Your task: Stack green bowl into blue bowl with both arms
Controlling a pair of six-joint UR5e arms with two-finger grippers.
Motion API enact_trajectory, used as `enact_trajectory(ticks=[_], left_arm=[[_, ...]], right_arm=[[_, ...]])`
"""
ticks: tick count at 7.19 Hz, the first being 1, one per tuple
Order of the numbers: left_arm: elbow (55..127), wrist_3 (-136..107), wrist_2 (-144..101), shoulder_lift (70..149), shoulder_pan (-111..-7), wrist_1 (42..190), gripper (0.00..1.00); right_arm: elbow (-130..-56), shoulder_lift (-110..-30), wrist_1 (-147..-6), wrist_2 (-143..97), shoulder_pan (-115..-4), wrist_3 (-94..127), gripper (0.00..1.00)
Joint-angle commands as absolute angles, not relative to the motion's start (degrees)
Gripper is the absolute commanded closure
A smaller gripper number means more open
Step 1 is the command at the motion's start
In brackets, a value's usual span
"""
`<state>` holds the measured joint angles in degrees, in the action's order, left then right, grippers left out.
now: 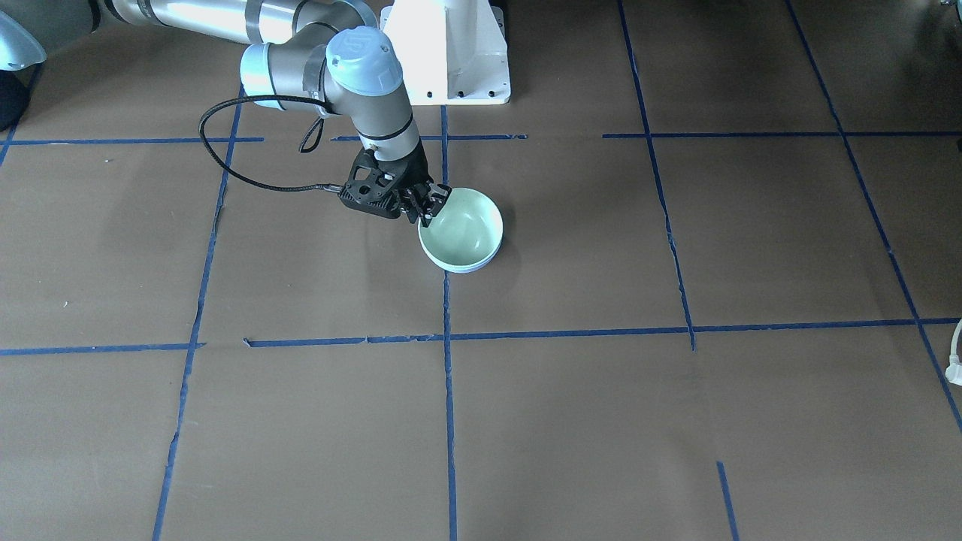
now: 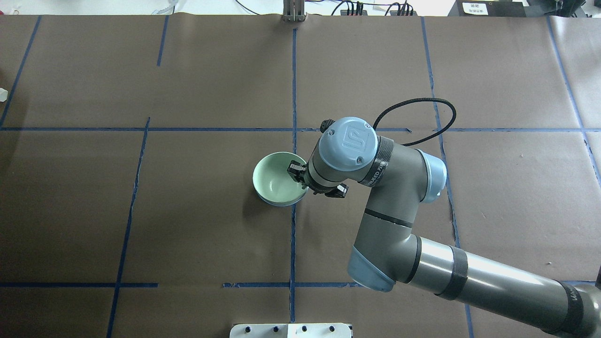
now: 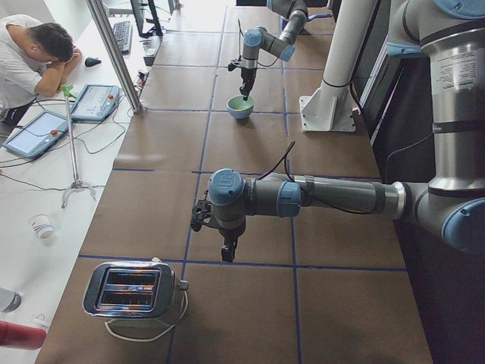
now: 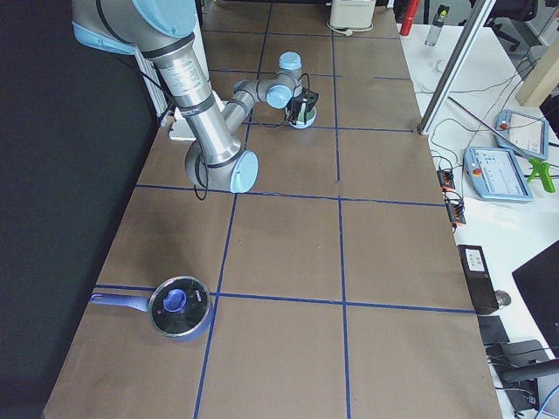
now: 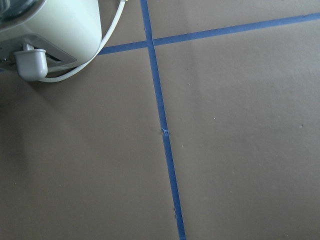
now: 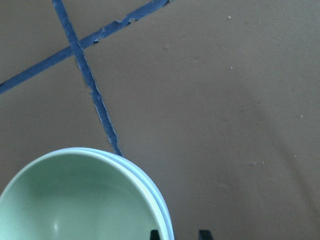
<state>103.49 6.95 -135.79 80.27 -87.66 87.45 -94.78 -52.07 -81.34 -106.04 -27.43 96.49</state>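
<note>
The green bowl (image 1: 462, 225) sits inside the blue bowl (image 6: 157, 200), near the middle of the table (image 1: 676, 421). The right pincer (image 1: 430, 206) is at their rim. It is a little open, one finger inside and one outside, gripping nothing. The left pincer (image 3: 226, 254) hangs far away, by a toaster (image 3: 132, 292). I cannot tell if it is open.
</note>
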Motion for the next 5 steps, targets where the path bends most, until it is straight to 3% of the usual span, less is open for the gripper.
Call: enact_trajectory(ticks=[1, 3, 5], left_arm=[[103.5, 6.9, -135.8, 80.3, -87.6, 87.5, 0.0], [103.0, 6.9, -135.8, 80.5, -87.6, 87.5, 0.0], [102.5, 6.9, -135.6, 80.8, -87.5, 87.3, 0.0]], right_arm=[[-101.1, -52.6, -89.6, -108.4, -29.6, 90.9, 0.0], [-106.1, -52.8, -101.0, -111.2, -34.3, 80.7, 0.0], [-107.7, -60.9, -102.7, -122.0, -47.9, 59.4, 0.0]])
